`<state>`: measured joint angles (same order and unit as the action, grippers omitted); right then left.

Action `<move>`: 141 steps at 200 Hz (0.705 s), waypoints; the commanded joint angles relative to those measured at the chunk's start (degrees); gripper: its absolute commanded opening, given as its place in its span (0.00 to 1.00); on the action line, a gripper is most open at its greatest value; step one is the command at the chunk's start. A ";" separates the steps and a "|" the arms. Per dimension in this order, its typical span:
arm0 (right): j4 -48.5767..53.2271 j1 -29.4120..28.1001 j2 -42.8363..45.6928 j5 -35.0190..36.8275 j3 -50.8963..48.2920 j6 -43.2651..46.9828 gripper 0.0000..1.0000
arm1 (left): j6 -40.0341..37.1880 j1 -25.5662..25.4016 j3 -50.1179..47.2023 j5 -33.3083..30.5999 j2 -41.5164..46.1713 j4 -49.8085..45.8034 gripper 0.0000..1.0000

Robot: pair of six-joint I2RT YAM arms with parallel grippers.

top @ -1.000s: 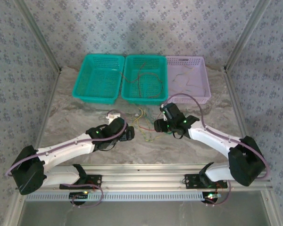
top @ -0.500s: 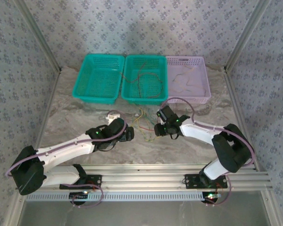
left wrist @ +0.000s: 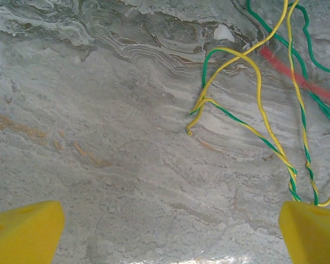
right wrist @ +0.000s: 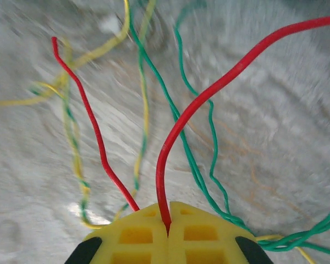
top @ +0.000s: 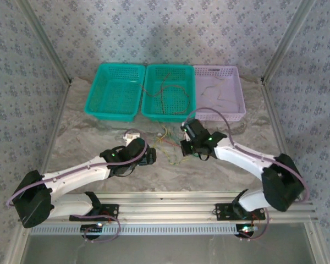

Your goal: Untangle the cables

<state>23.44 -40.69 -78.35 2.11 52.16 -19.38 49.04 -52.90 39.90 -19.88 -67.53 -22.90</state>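
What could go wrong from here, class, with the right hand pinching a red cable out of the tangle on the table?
1. The right hand is shut on the red cable, and green cables cross it close by. Pulling may drag them along and tighten the tangle.
2. The left hand is open and holds nothing, so the yellow-green cables are not anchored. The whole bundle could slide.
3. The red cable sits in the seam between the fingertips, so it might slip out.

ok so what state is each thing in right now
left gripper: open, over the table, holding nothing
right gripper: shut on the red cable
red cable: pinched in the right gripper
yellow and green cables: tangled loose on the table
middle teal basket: thin wires inside
lilac basket: same, some inside
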 commanded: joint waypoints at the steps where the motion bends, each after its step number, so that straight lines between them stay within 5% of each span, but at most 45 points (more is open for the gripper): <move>1: 6.43 -0.45 5.04 2.10 4.00 1.99 0.00 | -1.10 -0.31 0.17 -1.87 1.06 -1.00 1.00; 65: 12.58 1.99 7.79 -1.41 16.68 4.33 0.00 | -2.19 -0.27 0.97 -3.79 3.86 -3.11 1.00; 141: 20.56 11.10 -22.96 -22.47 51.57 1.12 0.00 | -0.31 -0.30 -0.39 -3.52 8.31 -5.42 1.00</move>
<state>37.67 -30.76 -91.59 -11.44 94.35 -16.93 47.92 -52.90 39.90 -22.52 -61.49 -26.37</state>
